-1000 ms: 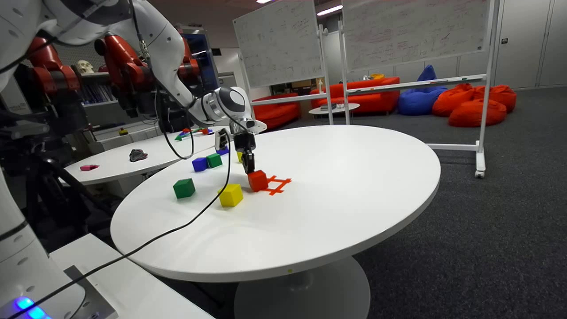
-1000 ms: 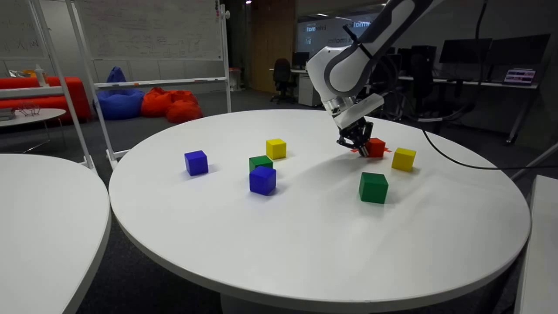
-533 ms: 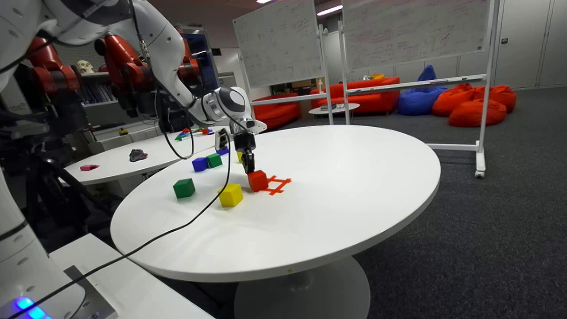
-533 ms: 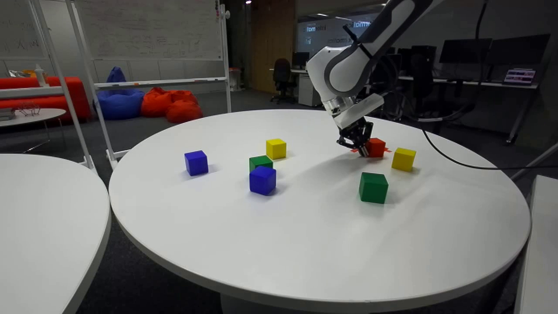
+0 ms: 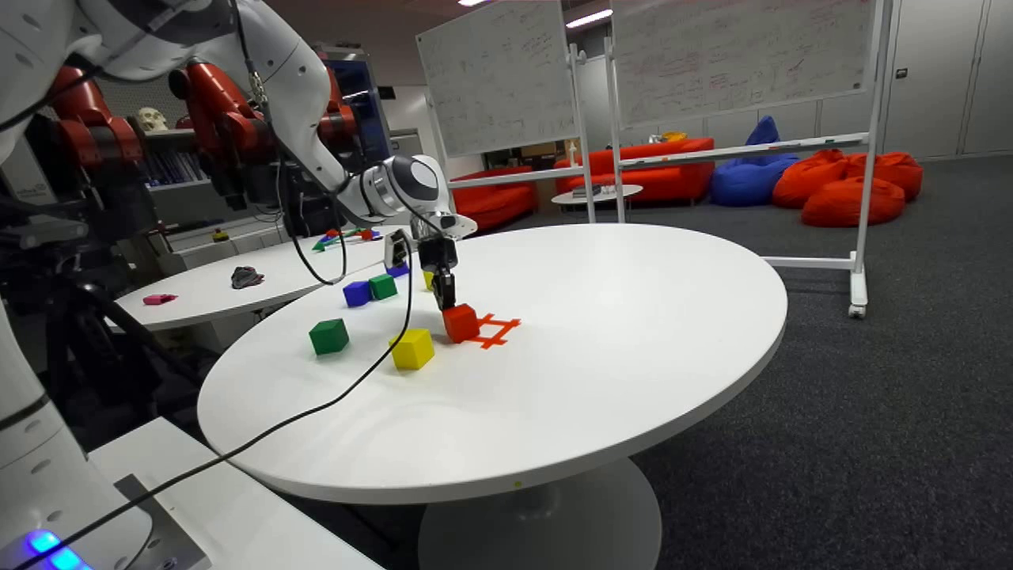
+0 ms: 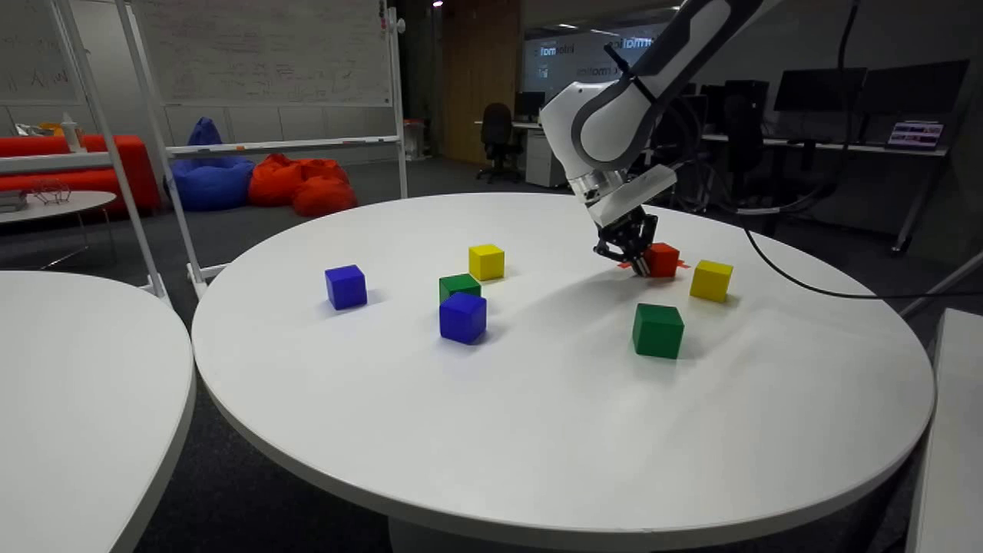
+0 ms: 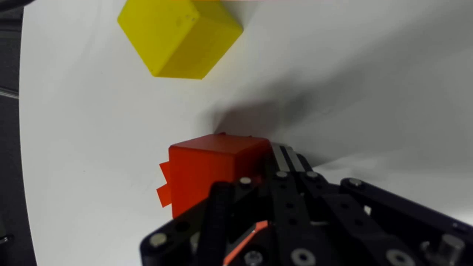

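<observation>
Big white table (image 6: 537,430), and low over it hangs the gripper (image 7: 287,159), jaws fully together, gripping nothing! Red tape (image 7: 164,194) well in from the table's edge, and the red cube (image 7: 202,173) covers part of it, right beside the fingertips (image 7: 279,158), touching or nearly.

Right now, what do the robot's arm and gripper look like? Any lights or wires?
The arm is rounded and mostly white, with dark grey panels and a loose black cable. A blue light glows at its base. The gripper is black, made of narrow jointed bars with pale round bolt heads, and its fingertips carry light grey strips.
</observation>
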{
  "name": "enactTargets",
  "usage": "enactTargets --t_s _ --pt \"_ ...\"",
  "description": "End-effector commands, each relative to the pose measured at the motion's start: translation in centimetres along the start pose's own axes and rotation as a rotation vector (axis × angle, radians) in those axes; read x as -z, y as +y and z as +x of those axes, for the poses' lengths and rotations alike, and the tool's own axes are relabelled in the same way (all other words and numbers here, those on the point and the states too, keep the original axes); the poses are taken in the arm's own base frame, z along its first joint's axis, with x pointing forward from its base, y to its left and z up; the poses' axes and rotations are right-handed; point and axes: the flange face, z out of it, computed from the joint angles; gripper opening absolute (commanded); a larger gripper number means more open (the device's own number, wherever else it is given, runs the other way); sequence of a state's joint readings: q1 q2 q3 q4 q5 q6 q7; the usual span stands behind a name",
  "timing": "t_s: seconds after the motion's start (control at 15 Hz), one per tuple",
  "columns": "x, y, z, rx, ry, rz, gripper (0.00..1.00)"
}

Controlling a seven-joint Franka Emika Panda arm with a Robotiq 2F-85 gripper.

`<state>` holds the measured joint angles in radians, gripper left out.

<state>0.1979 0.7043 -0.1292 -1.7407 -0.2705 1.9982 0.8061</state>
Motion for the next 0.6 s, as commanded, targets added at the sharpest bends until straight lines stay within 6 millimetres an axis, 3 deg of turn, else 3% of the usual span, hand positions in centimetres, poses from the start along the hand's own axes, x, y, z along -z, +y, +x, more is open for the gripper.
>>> enactTargets --t_s 0.0,0.53 --pt "-0.3 1.2 0.4 -0.003 -0.017 -0.007 0.00" --pt "-1.0 3.0 1.4 -0.031 -0.021 -0.019 0.00"
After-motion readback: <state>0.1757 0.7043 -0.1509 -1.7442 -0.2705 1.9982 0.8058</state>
